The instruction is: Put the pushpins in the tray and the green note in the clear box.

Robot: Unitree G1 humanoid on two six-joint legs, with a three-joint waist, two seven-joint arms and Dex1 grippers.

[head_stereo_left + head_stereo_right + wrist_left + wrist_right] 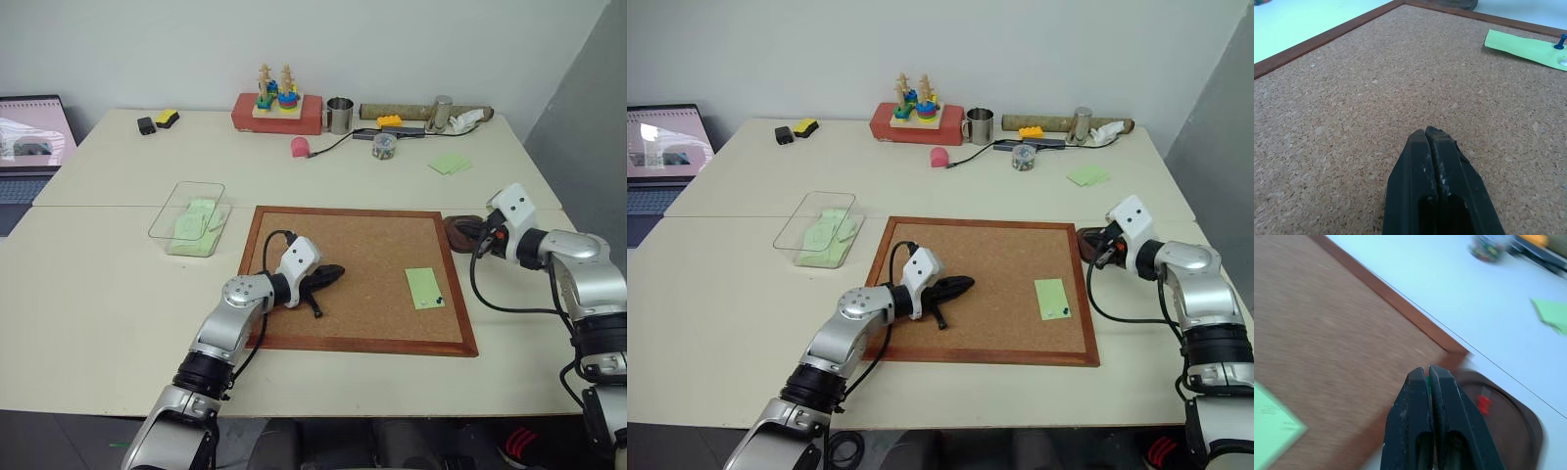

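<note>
Head stereo pair looks forward and down over table (118, 284), whole corkboard (358, 279) in both eyes. Left wrist cam sits low, close over cork, facing green note (1523, 46). Right wrist cam close too, aimed past board corner at tray (1503, 416). Both wrist cams catch board and note.

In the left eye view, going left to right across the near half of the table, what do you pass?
Clear box holding green notes → left hand on the corkboard → green note with a dark pin → brown tray → right hand.
</note>
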